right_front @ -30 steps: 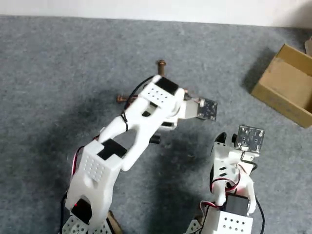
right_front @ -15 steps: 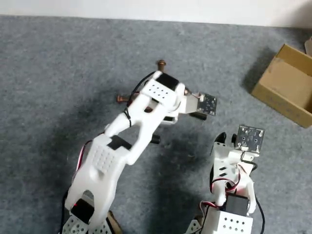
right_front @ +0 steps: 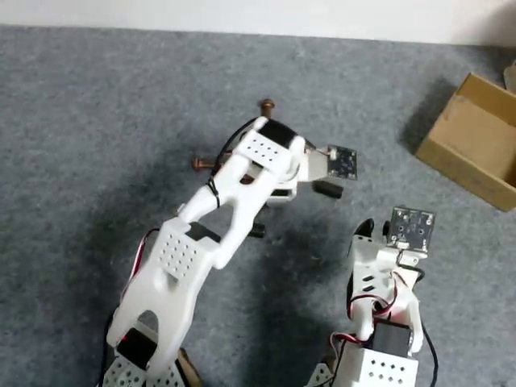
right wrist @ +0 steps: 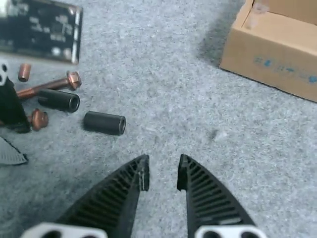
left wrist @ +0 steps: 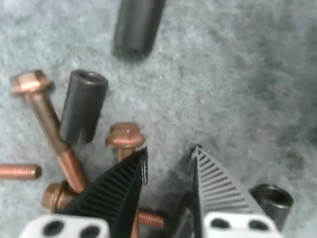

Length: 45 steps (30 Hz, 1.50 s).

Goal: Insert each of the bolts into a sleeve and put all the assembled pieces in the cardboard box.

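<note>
Edging up-frame over the bolts (left wrist: 126,136) with left gripper (left wrist: 170,152) spread, empty, uncovering a sleeve (right_front: 326,189) at centre; right gripper (right wrist: 163,161) parted, idle; seemingly lining up a bolt grasp.

copper bolts (left wrist: 48,128) clustered flat | black sleeves (left wrist: 83,106) beside, empty | cardboard box (right wrist: 267,59) apart

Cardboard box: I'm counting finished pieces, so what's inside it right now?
Inside the brown cardboard box, the part visible from above looks bare, with no assembled pieces. Its far side is cut off by the picture edge.
</note>
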Each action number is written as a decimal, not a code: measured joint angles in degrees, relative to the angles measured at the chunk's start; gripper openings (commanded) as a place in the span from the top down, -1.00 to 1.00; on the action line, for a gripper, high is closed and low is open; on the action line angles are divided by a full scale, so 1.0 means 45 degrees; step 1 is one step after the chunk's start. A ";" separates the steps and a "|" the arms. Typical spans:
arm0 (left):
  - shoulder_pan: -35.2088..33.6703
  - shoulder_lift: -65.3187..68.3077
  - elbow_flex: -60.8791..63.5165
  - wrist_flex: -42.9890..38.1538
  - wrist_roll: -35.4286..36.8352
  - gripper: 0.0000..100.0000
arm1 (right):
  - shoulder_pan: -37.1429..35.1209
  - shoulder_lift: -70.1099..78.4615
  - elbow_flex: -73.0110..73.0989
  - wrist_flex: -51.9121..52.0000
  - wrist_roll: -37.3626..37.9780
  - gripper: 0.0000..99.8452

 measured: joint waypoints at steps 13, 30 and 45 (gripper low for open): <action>-0.0078 -0.0801 -0.0606 0.0977 0.0059 0.71 | -0.0274 0.0000 0.0000 0.0000 0.0059 0.79; -0.0059 0.0410 -0.0645 -0.1602 0.1719 0.72 | -0.0274 0.0000 0.0000 0.0000 0.0059 0.79; -0.0938 0.2110 -0.1074 -0.1016 0.3634 0.97 | -0.0274 0.0000 0.0000 0.0000 0.0059 0.79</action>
